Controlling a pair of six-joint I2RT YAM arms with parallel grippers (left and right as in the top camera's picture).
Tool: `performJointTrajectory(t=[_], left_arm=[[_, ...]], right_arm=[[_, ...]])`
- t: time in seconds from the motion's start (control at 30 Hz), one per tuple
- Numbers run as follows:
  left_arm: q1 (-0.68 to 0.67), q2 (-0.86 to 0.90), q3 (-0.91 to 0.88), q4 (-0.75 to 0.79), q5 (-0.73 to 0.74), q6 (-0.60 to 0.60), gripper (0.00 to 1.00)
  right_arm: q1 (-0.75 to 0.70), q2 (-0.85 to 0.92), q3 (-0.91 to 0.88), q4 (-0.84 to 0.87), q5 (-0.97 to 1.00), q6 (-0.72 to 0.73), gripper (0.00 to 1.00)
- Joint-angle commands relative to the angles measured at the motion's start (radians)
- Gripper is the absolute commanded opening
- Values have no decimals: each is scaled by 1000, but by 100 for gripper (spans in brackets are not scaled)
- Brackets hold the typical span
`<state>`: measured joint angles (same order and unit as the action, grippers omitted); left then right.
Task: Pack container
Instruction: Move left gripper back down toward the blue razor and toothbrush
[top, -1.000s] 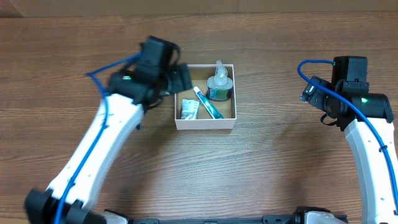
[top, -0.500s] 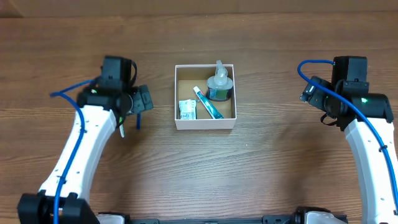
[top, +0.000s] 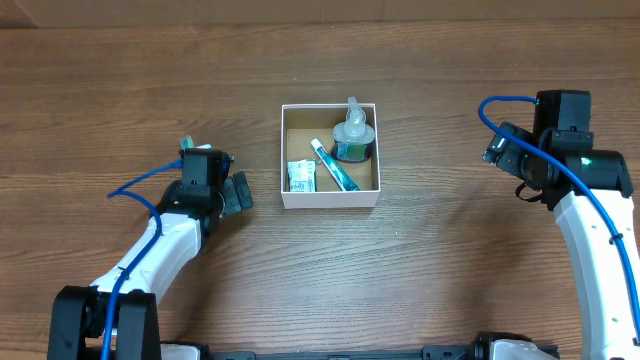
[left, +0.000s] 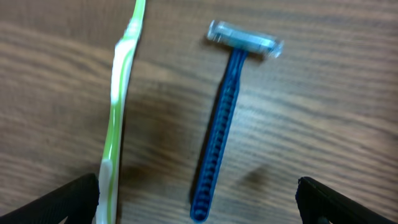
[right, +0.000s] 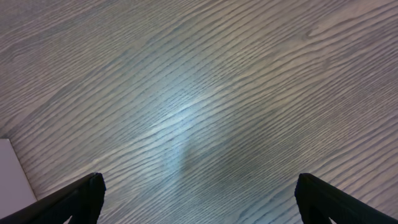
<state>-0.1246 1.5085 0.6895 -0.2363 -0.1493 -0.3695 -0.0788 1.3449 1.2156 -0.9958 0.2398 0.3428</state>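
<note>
The container (top: 330, 199) stands mid-table, white-walled with a tan floor. It holds a pump bottle (top: 352, 134), a toothpaste tube (top: 333, 166) and a small sachet (top: 303, 177). My left gripper (top: 231, 192) is open to the left of the container. In the left wrist view its jaws (left: 198, 198) straddle the handle end of a blue razor (left: 225, 121) lying on the wood, apart from it. A green-and-white toothbrush (left: 120, 93) lies beside the razor, by the left finger. The razor is hidden in the overhead view. My right gripper (top: 506, 152) is open and empty (right: 199, 190) over bare wood.
The toothbrush tip (top: 186, 143) shows beyond the left wrist in the overhead view. A white corner of the container (right: 11, 171) is at the left edge of the right wrist view. The wooden tabletop (top: 440, 250) surrounds everything.
My left arm has swung away from the container's left wall, leftward and toward the front, and now sits over the razor and toothbrush. The right arm has not moved.
</note>
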Motion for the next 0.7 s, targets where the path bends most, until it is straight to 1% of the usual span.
performJointTrajectory(t=[0.0,0.13,0.2,0.33,0.43,0.5,0.57,0.67], left_arm=[[-1,2,-42,21,11,-141,100],[-1,2,-71,134,8,-127,100],[-1,0,-71,206,-3,-53,100],[-1,0,-71,241,-154,-62,100],[0,0,-71,256,-254,-123,100],[2,0,-71,279,-306,-124,100],[6,2,-71,306,-303,-87,100],[33,11,-71,310,-258,-87,100]], right_arm=[[-4,-9,10,3,5,1,100],[-4,-9,10,3,5,1,100],[-4,-9,10,3,5,1,100],[-4,-9,10,3,5,1,100],[-4,-9,10,3,5,1,100],[-4,-9,10,3,5,1,100],[-4,-9,10,3,5,1,100],[-4,-9,10,3,5,1,100]])
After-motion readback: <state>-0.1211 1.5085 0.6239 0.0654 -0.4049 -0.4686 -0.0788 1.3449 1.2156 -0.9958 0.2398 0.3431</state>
